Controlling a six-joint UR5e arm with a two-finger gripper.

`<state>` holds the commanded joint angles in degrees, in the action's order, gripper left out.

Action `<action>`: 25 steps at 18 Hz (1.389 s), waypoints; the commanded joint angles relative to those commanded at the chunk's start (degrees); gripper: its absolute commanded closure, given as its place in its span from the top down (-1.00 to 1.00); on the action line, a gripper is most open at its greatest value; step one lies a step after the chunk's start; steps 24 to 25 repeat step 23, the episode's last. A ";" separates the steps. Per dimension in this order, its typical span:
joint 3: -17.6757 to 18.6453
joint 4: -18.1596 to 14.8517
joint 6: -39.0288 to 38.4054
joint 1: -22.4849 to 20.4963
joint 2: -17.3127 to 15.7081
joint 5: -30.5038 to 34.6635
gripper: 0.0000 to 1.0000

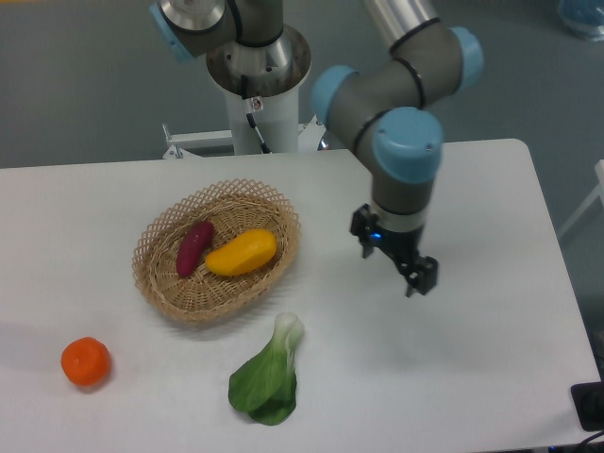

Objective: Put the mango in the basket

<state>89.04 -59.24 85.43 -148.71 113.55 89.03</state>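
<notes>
The gripper [412, 275] hangs over the bare white table [472, 359], well to the right of the basket [160, 288]. It holds nothing; its fingers are apart. The mango [243, 253] lies inside the basket, beside the purple sweet potato [193, 248]. A bok choy [268, 375] and a tangerine [86, 361] lie on the table.
</notes>
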 joint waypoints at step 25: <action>-1.50 0.00 0.09 -1.85 1.85 1.23 1.00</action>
